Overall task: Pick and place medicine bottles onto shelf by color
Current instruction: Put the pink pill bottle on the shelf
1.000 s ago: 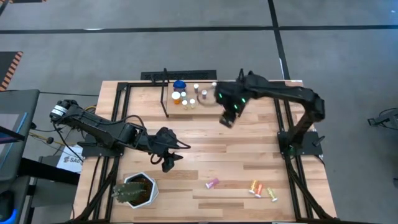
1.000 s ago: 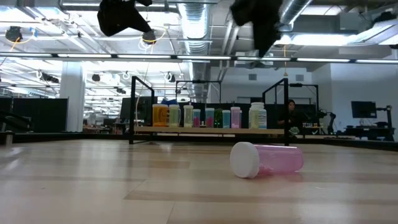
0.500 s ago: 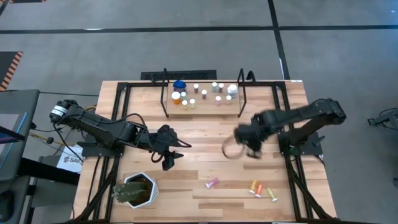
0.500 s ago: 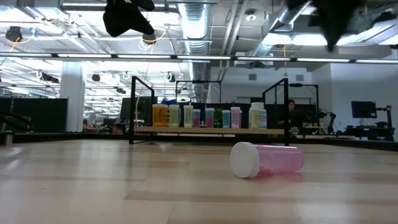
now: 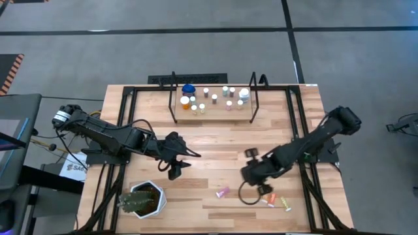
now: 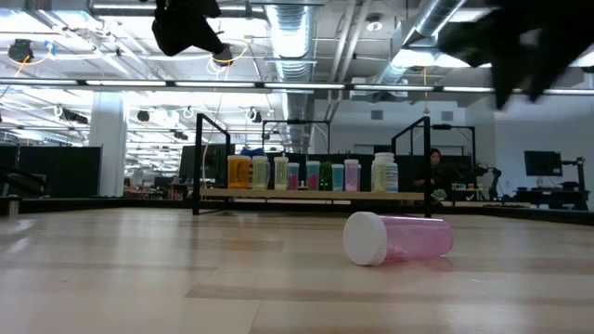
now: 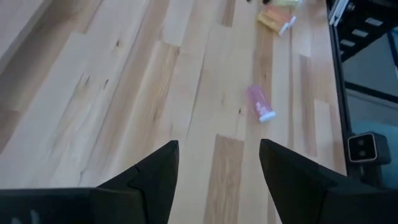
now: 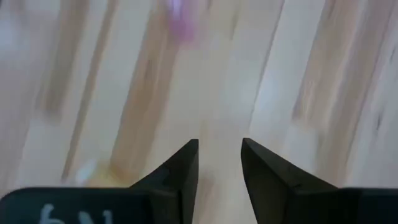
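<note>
A pink bottle (image 5: 223,192) with a white cap lies on its side on the table; it also shows in the low view (image 6: 399,237) and the left wrist view (image 7: 260,104). An orange bottle (image 5: 266,196) and a yellow bottle (image 5: 285,203) lie on their sides to its right. The shelf (image 5: 212,111) at the far edge holds several upright bottles, among them one with a blue lid (image 5: 189,89). My right gripper (image 5: 248,176) is open and empty, above the table just far-right of the pink bottle. My left gripper (image 5: 186,160) is open and empty at centre left.
A green spiky plant in a white pot (image 5: 141,200) stands at the near left corner. Black frame rails (image 5: 302,156) run along both table sides. Bare wood lies between the shelf and the loose bottles.
My right gripper has swung from the shelf's right end toward the table's near edge and now hangs close to the loose bottles. The bottles on the table and on the shelf have stayed put.
</note>
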Motion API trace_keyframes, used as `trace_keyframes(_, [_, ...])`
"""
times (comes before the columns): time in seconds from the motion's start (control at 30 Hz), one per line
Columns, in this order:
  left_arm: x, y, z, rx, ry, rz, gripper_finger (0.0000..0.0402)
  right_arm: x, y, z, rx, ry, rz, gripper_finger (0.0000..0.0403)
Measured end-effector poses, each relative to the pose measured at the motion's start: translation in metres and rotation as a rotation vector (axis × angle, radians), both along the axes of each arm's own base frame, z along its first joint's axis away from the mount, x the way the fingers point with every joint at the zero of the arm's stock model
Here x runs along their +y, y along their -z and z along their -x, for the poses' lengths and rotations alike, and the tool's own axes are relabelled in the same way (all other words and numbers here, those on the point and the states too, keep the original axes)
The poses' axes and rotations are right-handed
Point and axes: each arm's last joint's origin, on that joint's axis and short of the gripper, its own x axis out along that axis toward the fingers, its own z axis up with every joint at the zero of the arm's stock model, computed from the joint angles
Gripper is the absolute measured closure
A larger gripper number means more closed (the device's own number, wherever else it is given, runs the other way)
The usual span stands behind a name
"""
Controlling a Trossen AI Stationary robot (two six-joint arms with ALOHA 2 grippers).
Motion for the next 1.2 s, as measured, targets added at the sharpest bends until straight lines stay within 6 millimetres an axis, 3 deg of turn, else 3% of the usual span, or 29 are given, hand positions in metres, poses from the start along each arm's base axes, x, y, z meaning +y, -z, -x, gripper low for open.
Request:
trace_keyframes(0.23, [-0.009,0.005,0.008,0.074,0.02,0.024,0.0191,0.008,0.036,-0.047,-0.069,0.016,-0.02,0.0267])
trace_keyframes(0.47, [-0.029,0.006,0.017,0.093,0.043,0.063,0.0191,0.038,0.057,-0.074,-0.022,-0.069,-0.07,0.0265])
trace_keyframes(0.67, [-0.047,0.005,0.026,0.077,0.014,0.071,0.0191,0.063,0.061,-0.083,-0.029,-0.111,-0.079,0.0248])
trace_keyframes(0.97, [-0.065,0.004,0.036,0.039,-0.048,0.079,0.0191,0.065,0.087,-0.088,0.008,-0.088,0.0,0.0217])
trace_keyframes(1.2, [-0.069,0.004,0.039,0.03,-0.054,0.078,0.0191,0.07,0.072,-0.088,-0.026,-0.105,-0.007,0.0212])
